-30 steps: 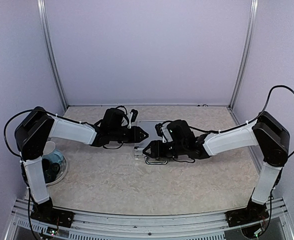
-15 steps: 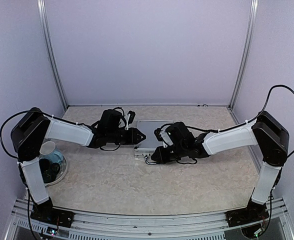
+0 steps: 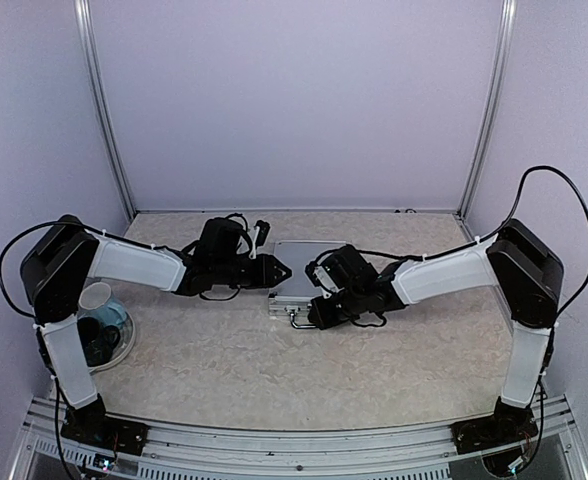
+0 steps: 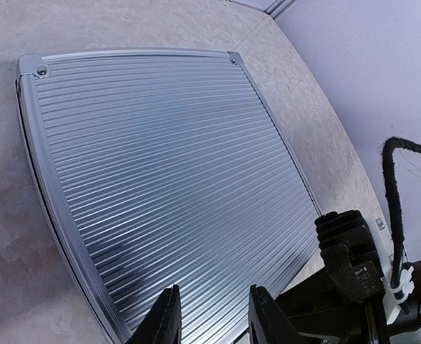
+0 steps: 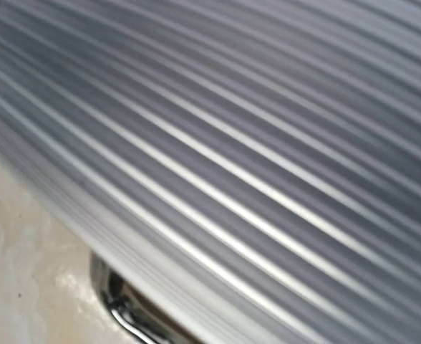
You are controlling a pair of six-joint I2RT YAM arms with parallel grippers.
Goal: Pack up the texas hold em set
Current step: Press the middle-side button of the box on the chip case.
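Note:
The silver ribbed briefcase (image 3: 296, 260) lies closed in the middle of the table. Its lid (image 4: 160, 179) fills the left wrist view, and the lid (image 5: 268, 143) fills the right wrist view too, blurred. My left gripper (image 3: 286, 270) hangs at the case's left edge. Its fingers (image 4: 212, 294) stand a little apart over the lid with nothing between them. My right gripper (image 3: 315, 311) is down at the case's front edge, just above the chrome handle (image 3: 299, 322), and looks shut from above. Its fingers do not show in its own view, only the handle (image 5: 124, 315). Cards and chips are out of view.
At the far left a pale cup (image 3: 96, 297) and a dark blue cup (image 3: 109, 320) stand on a clear plate (image 3: 124, 345), close to the left arm's base. Metal frame posts and lilac walls close in the table at the back and sides.
My right gripper's jaws have closed, and it has dropped from over the lid to the front edge by the handle. The left gripper has hardly moved.

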